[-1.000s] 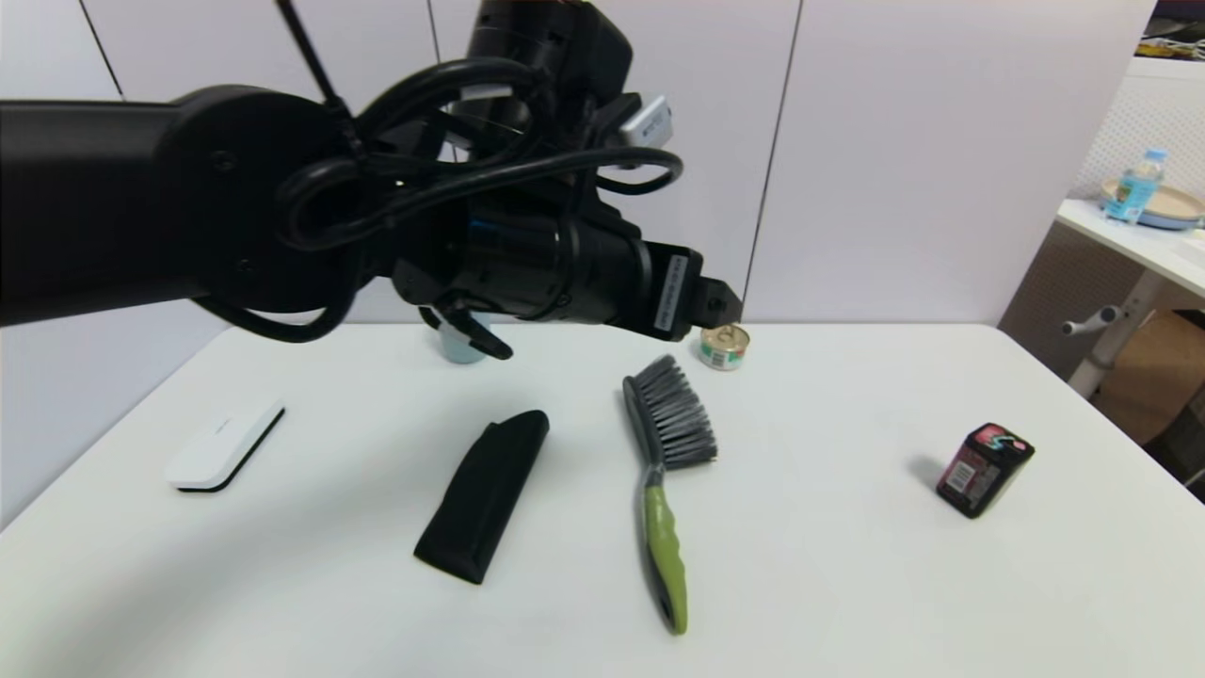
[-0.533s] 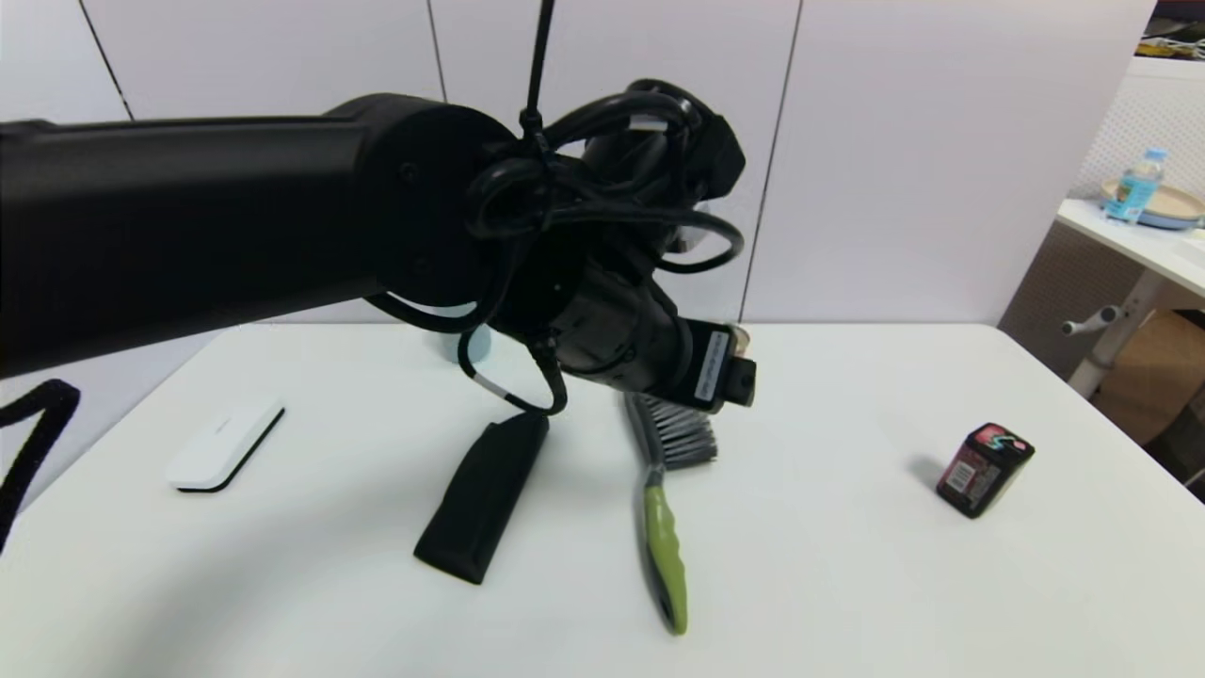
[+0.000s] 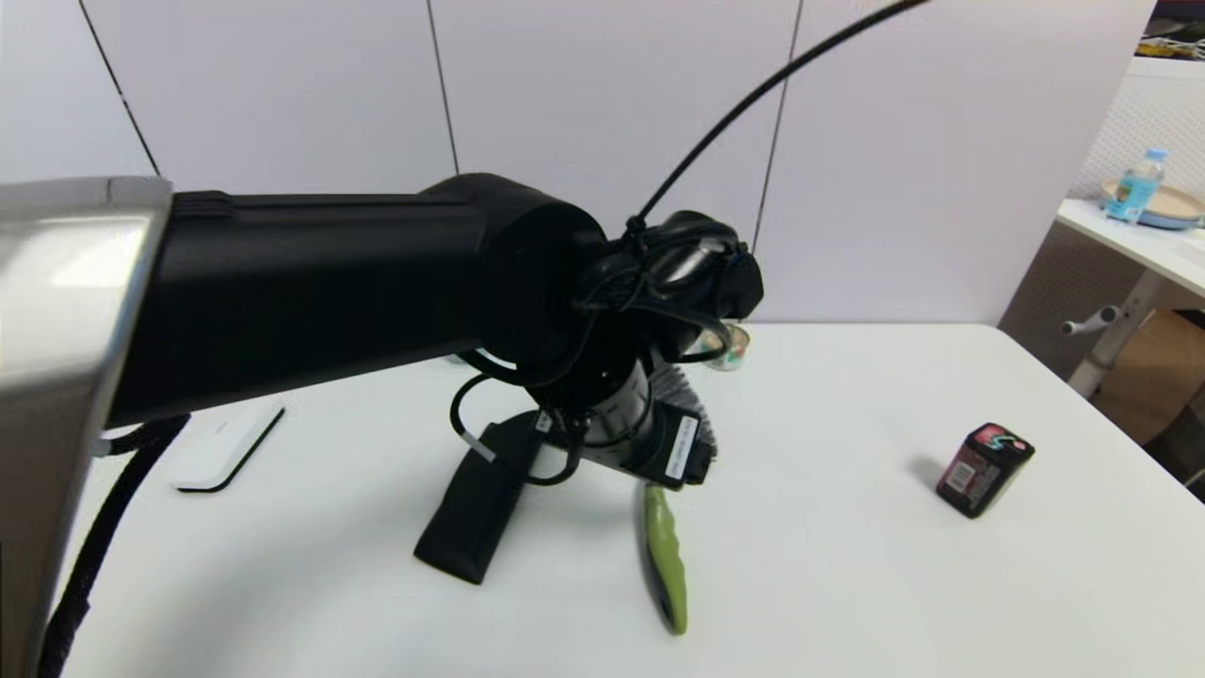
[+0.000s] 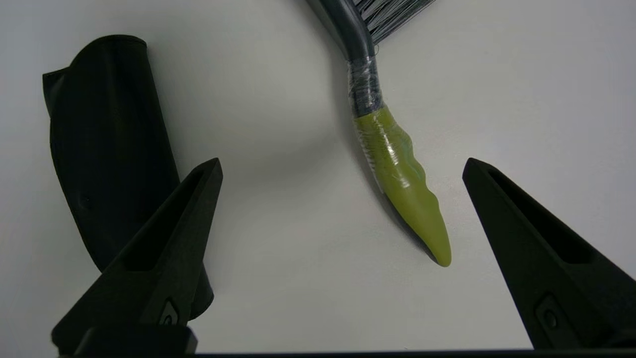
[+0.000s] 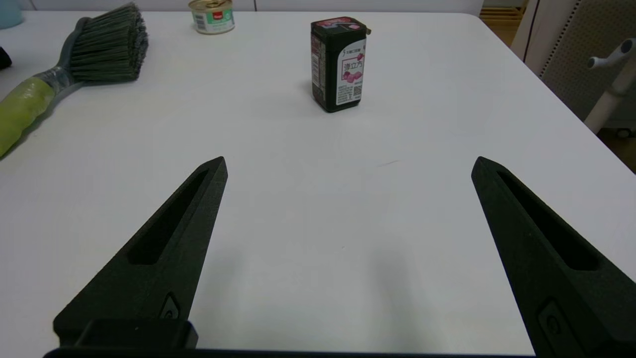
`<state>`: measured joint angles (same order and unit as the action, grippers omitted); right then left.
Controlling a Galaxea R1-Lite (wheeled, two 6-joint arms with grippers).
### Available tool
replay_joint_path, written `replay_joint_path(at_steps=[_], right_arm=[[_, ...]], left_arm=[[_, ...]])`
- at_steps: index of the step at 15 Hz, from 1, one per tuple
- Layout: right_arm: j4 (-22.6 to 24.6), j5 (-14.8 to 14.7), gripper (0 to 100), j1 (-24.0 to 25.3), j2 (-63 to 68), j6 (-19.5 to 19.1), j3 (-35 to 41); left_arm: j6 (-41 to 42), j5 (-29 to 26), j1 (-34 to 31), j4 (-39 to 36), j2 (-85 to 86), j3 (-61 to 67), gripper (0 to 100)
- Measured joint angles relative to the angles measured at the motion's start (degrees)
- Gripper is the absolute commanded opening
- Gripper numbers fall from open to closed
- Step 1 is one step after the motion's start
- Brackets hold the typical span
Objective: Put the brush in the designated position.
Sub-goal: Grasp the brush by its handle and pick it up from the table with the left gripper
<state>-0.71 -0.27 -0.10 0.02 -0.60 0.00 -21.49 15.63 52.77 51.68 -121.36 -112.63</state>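
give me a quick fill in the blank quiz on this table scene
1. The brush has a handle coloured ____.
2. The left gripper hangs over the handle with its fingers ____.
3. Beside the brush lies a flat black ____.
4. The right gripper holds ____.

Missing words: green; open; pouch; nothing

My left arm is a thick matte-black tube, with a silver-grey housing at 9 o'clock in the head view. Black cables loop around its wrist, and one thin cable arcs off toward 1 o'clock. A white label with dark print sits near the wrist's end. Each tool has two long black tapered fingers, each with a slot and a small screw.
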Motion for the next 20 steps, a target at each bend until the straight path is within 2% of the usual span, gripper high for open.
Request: replay_joint_path(at_steps=[7, 14, 20], right_arm=[[0.02, 0.00, 100, 0.00, 0.00, 0.02, 0.00], [0.02, 0.00, 100, 0.00, 0.00, 0.00, 0.00], [0.02, 0.00, 100, 0.00, 0.00, 0.00, 0.00]], left_arm=[[0.05, 0.07, 1.13, -0.96, -4.69, 0.00, 100], [-0.20, -0.11, 1.11, -8.96, -8.02, -0.18, 100], [-13.29, 0.44, 1.08, -8.70, -10.20, -0.22, 100]])
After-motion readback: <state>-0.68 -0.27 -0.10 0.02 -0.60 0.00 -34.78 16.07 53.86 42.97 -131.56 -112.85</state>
